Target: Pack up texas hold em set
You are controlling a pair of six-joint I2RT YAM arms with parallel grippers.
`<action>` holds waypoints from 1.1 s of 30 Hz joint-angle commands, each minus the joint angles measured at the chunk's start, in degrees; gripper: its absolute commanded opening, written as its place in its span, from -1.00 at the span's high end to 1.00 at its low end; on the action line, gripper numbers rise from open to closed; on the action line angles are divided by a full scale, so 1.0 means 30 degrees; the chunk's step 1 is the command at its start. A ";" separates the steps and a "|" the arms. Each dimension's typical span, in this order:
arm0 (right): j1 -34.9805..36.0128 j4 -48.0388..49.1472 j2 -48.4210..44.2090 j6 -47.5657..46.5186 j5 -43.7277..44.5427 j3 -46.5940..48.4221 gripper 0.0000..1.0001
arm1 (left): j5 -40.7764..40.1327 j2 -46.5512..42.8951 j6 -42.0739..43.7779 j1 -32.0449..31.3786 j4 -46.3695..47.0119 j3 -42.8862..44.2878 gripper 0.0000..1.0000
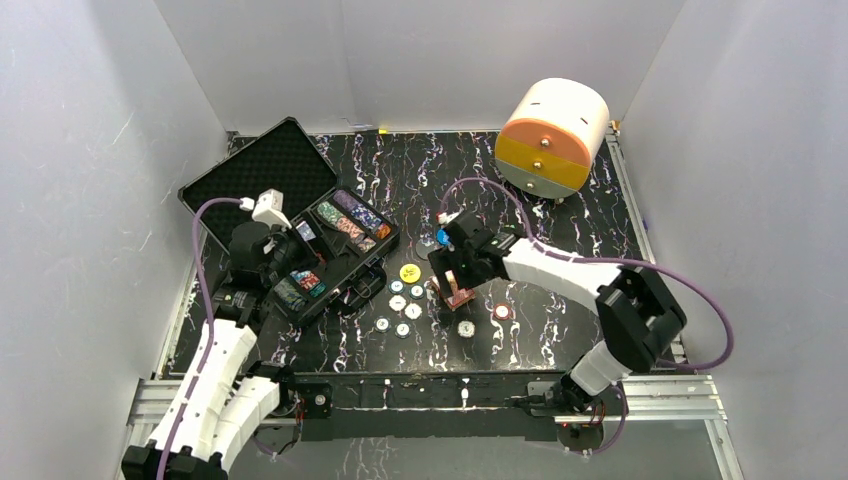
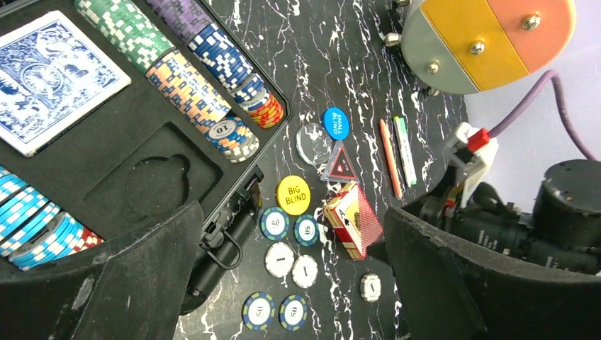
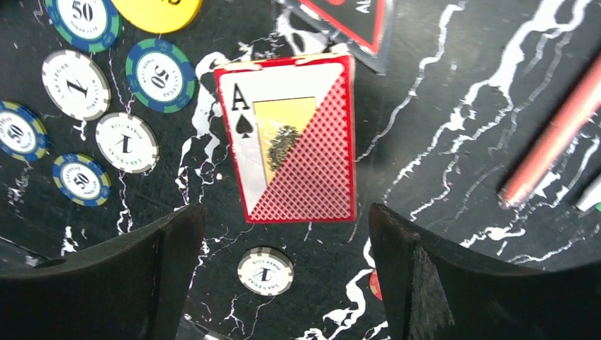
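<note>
Your right gripper (image 3: 282,211) (jaws spread) hangs over the deck (image 3: 294,142). Your left gripper (image 2: 292,212), also spread, is above the case (image 2: 142,145) at ten o'clock.

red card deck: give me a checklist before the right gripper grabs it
1. right gripper open: ok
2. red card deck centred between its fingers: ok
3. white 1 chip clear of the closing fingers: cannot tell
4. empty deck slot in the case free: ok
5. left gripper clear of the case: not ok, it hangs over it
</note>
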 commanded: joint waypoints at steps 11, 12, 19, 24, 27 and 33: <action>0.0864 0.0211 0.3630 -0.2437 0.1877 0.1554 -0.85 | 0.3382 0.2689 0.0346 0.0077 0.1591 0.0791 -0.97; 0.0871 0.0306 0.3839 -0.2634 0.1781 0.1540 -0.84 | 0.3489 0.2735 0.0338 0.0079 0.1684 0.0750 -0.97; 0.0858 0.1002 0.4091 -0.4026 0.0166 0.1167 -0.41 | 0.3337 0.3011 0.0359 0.0075 0.1152 0.1122 -0.97; 0.0848 0.0942 0.3446 -0.4896 -0.1471 0.1414 -0.05 | 0.4015 0.3140 -0.0287 0.0075 0.0722 0.1198 -0.97; 0.0873 0.0997 0.1922 -0.5636 -0.3350 0.1581 -0.04 | 0.4988 0.3366 -0.1220 0.0097 0.0180 0.1432 -0.97; 0.0966 0.3367 -0.1147 -0.6642 -0.8414 0.1408 -0.03 | 0.7807 0.4691 -0.2965 0.0077 -0.0659 0.1672 -0.97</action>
